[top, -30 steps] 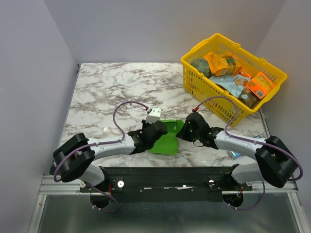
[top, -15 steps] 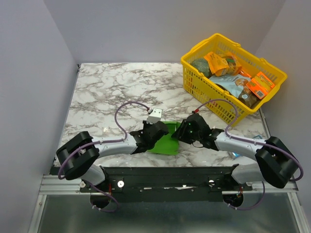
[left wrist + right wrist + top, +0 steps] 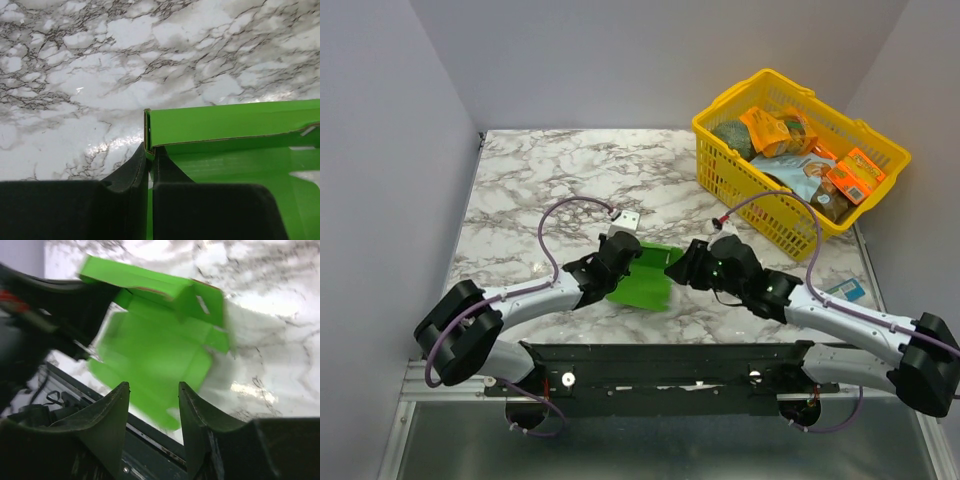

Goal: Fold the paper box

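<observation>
The paper box (image 3: 643,278) is a bright green card cut-out, partly folded, lying near the table's front edge between the two arms. My left gripper (image 3: 613,262) is shut on the box's left wall; in the left wrist view its black fingers (image 3: 150,152) pinch that upright green edge (image 3: 148,131). My right gripper (image 3: 688,268) stands open just right of the box, off the card. In the right wrist view its fingertips (image 3: 154,386) hang apart with nothing between them, and the blurred green box (image 3: 155,335) lies beyond them.
A yellow plastic basket (image 3: 720,172) full of packaged goods stands at the back right. A blue-and-white pack (image 3: 845,290) lies on the marble table (image 3: 540,180) at the right edge. The black front rail (image 3: 660,365) runs just below the box.
My right gripper has opened and let go of the box's right side. My left arm and the box have shifted left and slightly away from the front edge, while my right arm has risen.
</observation>
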